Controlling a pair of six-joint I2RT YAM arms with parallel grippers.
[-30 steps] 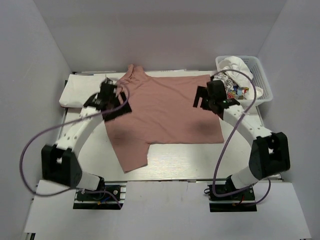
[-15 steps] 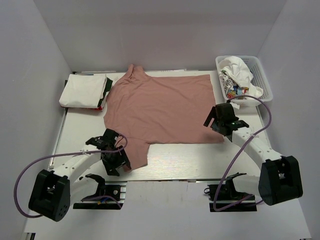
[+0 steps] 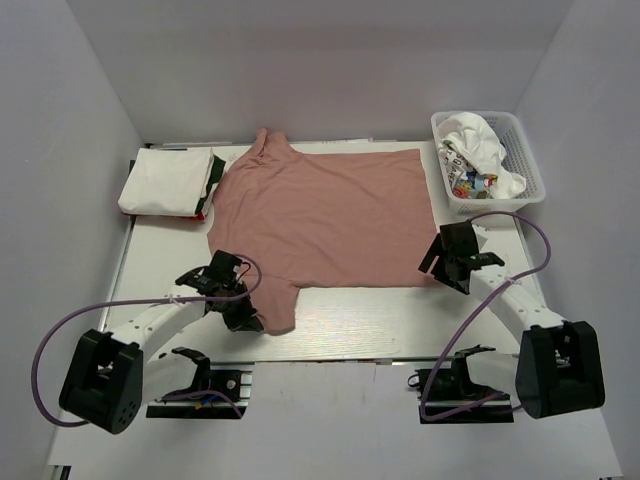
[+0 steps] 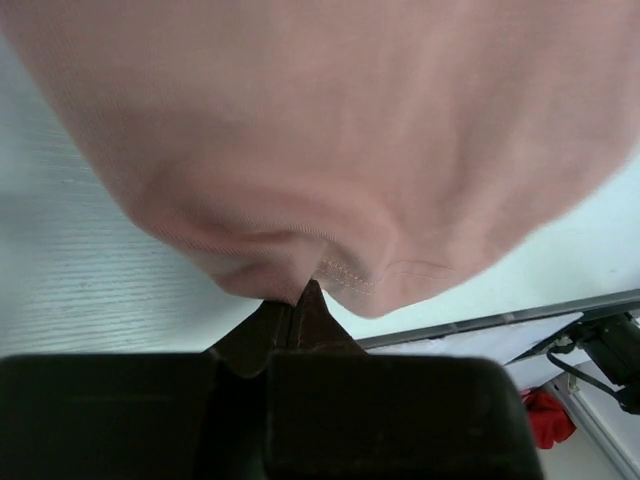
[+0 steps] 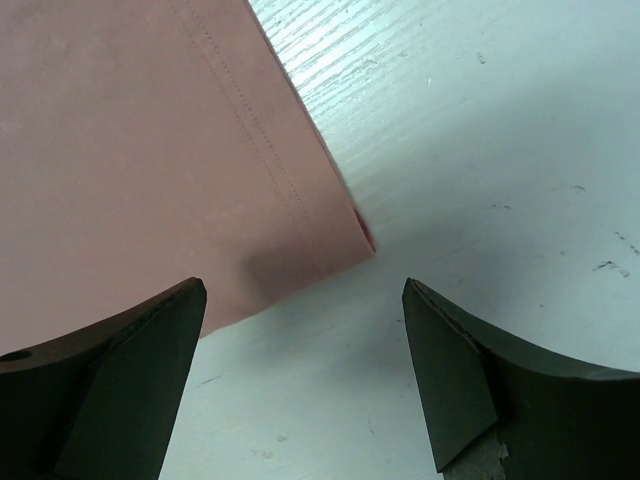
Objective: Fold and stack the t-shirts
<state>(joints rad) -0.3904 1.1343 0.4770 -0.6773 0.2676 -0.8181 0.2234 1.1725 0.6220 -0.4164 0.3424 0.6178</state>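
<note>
A dusty-pink t-shirt [image 3: 320, 215] lies spread flat across the middle of the table. My left gripper [image 3: 245, 315] sits at its near-left sleeve. In the left wrist view, my left gripper [image 4: 298, 300] is shut, with the stitched hem of the pink cloth [image 4: 330, 130] pinched between the tips. My right gripper [image 3: 447, 262] hovers at the shirt's near-right corner. In the right wrist view, my right gripper [image 5: 305, 300] stands open. That pink corner [image 5: 150, 150] lies close to the tip of its right finger, and bare table shows between the two.
Folded white t-shirts [image 3: 165, 180] are stacked at the back left, touching the pink shirt's shoulder. A white lattice basket [image 3: 528, 165] at the back right holds crumpled white printed shirts [image 3: 475, 150]. The table's front edge runs just below both grippers.
My left arm swung from the shirt's back-left shoulder down to the near-left sleeve and shut on its hem. My right arm drew back from the shirt's right side to its near-right corner, still open.
</note>
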